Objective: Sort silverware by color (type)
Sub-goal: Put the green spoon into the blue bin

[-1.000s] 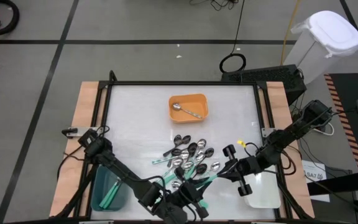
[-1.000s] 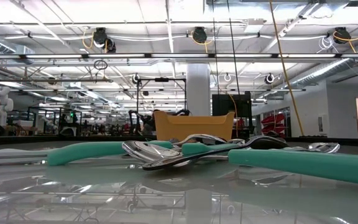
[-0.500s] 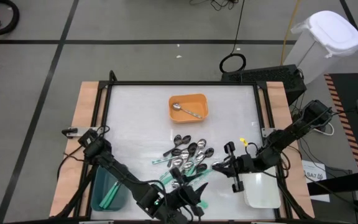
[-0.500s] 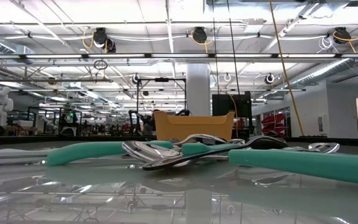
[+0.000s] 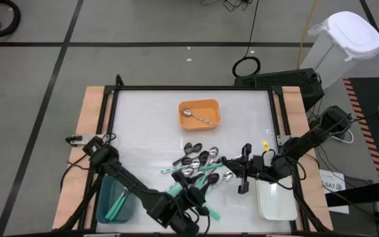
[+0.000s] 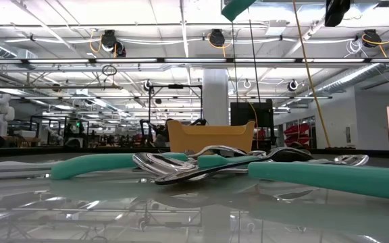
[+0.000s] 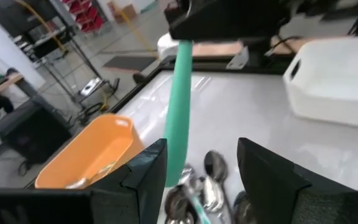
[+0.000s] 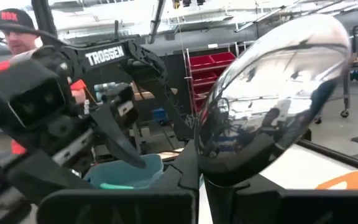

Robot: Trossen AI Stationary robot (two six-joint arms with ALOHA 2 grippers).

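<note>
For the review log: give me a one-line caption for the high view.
Right gripper holds a teal-handled spoon over the spoon pile while the open left gripper hovers beside it.

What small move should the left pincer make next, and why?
Probably it should close on the teal handle. The right pincer is shut on the teal-handled spoon, held up above the table, and its handle reaches between the open fingers of the left pincer. The teal tray lies on the left arm's side.

An orange tray sits mid-table; teal tray left, white tray right.
</note>
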